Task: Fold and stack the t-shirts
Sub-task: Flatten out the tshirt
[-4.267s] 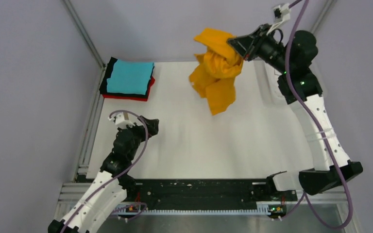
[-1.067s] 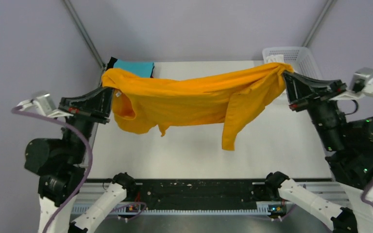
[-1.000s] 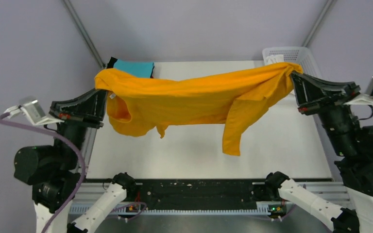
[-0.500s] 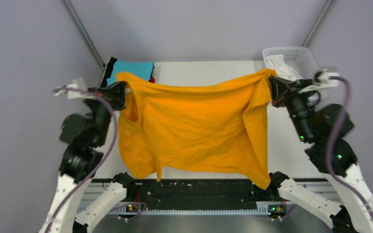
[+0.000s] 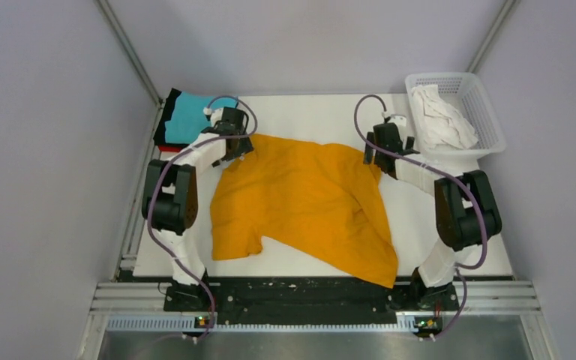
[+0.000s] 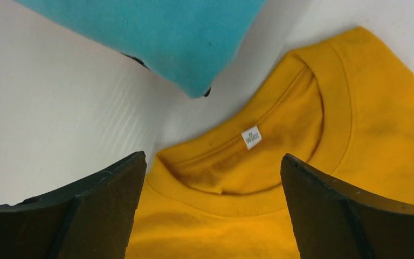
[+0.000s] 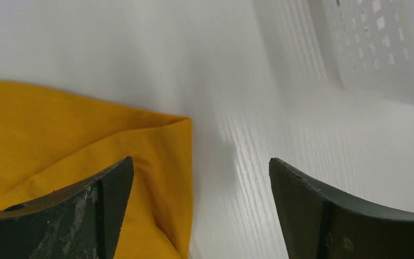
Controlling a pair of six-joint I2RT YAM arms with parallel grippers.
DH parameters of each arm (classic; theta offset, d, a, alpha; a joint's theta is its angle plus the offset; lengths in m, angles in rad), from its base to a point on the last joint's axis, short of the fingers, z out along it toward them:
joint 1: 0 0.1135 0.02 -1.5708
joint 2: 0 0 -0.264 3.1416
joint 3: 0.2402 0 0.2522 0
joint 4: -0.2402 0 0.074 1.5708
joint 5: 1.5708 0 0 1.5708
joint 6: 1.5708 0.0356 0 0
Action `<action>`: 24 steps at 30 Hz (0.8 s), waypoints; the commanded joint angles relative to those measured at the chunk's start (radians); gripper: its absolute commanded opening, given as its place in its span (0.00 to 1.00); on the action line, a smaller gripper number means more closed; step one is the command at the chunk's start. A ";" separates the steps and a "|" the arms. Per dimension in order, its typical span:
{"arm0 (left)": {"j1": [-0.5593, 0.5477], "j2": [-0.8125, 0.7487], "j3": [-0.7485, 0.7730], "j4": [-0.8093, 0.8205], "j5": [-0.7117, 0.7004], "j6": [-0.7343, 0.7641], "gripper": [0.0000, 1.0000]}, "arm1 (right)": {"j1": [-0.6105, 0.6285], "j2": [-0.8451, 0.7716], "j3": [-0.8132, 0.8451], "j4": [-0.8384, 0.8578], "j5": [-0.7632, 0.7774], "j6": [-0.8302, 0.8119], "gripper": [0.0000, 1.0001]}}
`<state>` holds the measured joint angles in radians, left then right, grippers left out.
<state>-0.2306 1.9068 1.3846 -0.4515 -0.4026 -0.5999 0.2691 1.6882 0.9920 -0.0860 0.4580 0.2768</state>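
The orange-yellow t-shirt (image 5: 300,199) lies spread on the white table, collar toward the back left and hem corner toward the front. My left gripper (image 5: 235,146) hovers open over its collar (image 6: 237,178), with nothing between the fingers. My right gripper (image 5: 376,154) stands open over the shirt's back right corner (image 7: 161,145), one finger above cloth, the other above bare table. At the back left sits a folded stack with the cyan t-shirt (image 5: 195,118) on top, red (image 5: 166,149) and black (image 5: 170,105) edges beneath. The cyan corner (image 6: 167,32) shows just beyond the collar.
A white mesh basket (image 5: 490,101) stands at the back right with a crumpled white t-shirt (image 5: 439,118) inside; its wall (image 7: 377,48) is close beyond my right gripper. Metal frame posts rise at both back corners. A black rail runs along the near edge.
Both arms swung the hanging orange-yellow shirt down and forward onto the table, then both grippers opened and let go of it. The shirt now lies flat.
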 commanded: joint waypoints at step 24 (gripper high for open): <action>-0.076 -0.268 -0.580 0.533 0.630 -0.092 0.99 | 0.220 0.155 0.128 0.002 -0.167 0.066 0.63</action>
<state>-0.3122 1.6245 0.8394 -0.0132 0.2344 -0.6830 0.4896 1.7851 1.0313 -0.1024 0.2695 0.3027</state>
